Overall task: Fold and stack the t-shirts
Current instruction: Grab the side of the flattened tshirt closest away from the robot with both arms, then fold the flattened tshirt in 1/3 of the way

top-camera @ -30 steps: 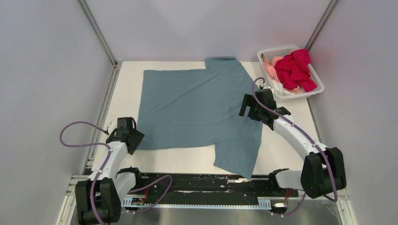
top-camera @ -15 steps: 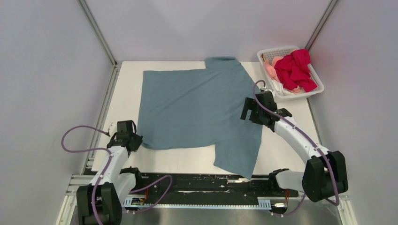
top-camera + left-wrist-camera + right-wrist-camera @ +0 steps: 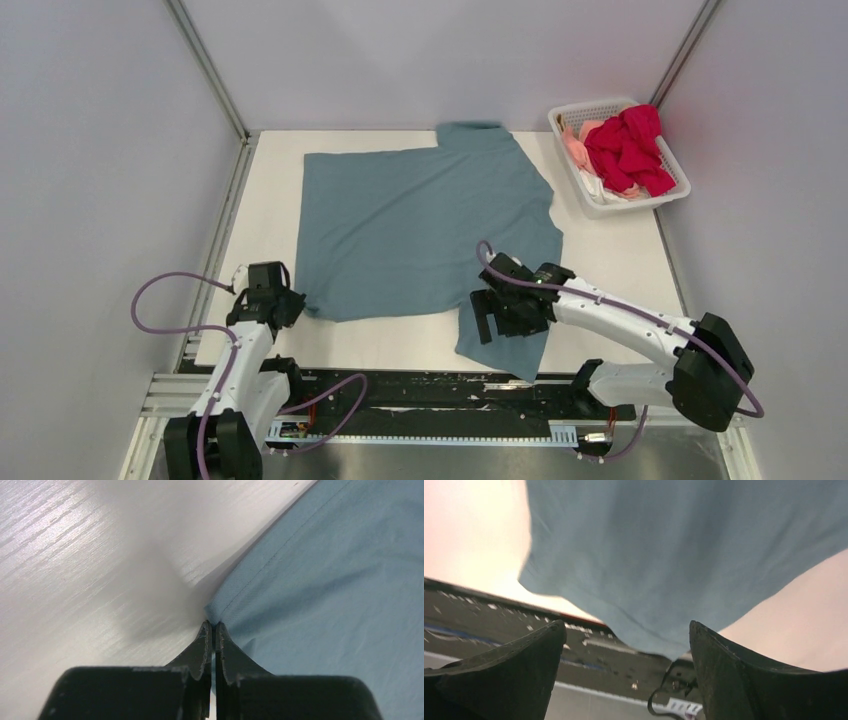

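The blue shirt [image 3: 420, 230] lies spread mid-frame on the bench [image 3: 625, 265]. Left jaws pinch its lower-left corner; right jaws hang released over its lower sleeve. Red shirt [image 3: 628, 148] sits in the basket [image 3: 600, 207], upper right.

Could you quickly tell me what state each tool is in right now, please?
Left tool: closed, pinching a corner of the blue-grey t-shirt.
Right tool: open, holding nothing, over the same t-shirt's near sleeve.

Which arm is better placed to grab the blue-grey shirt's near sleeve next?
Right. The right end effector, open, hangs over that sleeve; the left end effector is shut on the near hem corner of the blue-grey t-shirt.
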`<state>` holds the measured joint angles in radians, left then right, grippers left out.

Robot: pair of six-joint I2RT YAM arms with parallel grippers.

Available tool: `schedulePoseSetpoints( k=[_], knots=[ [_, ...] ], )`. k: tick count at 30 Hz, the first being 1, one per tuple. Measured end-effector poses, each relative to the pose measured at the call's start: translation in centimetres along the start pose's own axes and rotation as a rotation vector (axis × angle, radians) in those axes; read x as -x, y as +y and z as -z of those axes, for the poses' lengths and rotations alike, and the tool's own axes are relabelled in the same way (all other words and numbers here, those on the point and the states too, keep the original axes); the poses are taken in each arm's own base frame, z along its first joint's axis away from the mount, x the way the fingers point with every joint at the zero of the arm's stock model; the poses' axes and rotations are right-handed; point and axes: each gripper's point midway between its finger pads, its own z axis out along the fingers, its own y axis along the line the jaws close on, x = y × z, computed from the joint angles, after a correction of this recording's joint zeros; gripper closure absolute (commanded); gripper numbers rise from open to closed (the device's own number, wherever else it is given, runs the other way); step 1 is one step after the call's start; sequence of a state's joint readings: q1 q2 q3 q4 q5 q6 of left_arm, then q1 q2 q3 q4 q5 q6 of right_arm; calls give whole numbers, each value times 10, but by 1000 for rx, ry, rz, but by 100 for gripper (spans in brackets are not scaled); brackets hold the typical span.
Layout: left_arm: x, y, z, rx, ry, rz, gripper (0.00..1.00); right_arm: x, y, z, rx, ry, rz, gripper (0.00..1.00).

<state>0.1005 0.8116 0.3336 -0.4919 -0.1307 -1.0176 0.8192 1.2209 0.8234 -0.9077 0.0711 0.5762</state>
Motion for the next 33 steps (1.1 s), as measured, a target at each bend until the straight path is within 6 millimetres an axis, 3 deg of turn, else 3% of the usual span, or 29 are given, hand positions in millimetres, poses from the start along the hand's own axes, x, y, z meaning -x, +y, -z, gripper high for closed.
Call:
schedulePoseSetpoints(
  k=[5, 8, 17, 19, 21, 26, 33],
  knots=[
    [-2, 1, 1, 1, 9, -11, 100, -68, -5, -8, -32, 210, 12, 25],
    [-2, 1, 1, -3, 8, -12, 100, -90, -11, -13, -52, 282, -3, 36],
    [-2, 5, 4, 7, 7, -12, 100, -94, -15, -32, -93, 284, -32, 69],
    [-4, 7, 5, 19, 11, -12, 100, -94, -18, -32, -106, 287, -31, 80],
    [-5, 10, 6, 35, 17, -13, 100, -95, -20, -32, -113, 289, -28, 99],
    [-3, 12, 15, 57, 26, -12, 100, -98, -18, -27, -83, 279, -18, 100],
    [0, 20, 29, 84, 3, 0, 100, -111, -9, -3, 5, 297, 11, 100]
  ],
)
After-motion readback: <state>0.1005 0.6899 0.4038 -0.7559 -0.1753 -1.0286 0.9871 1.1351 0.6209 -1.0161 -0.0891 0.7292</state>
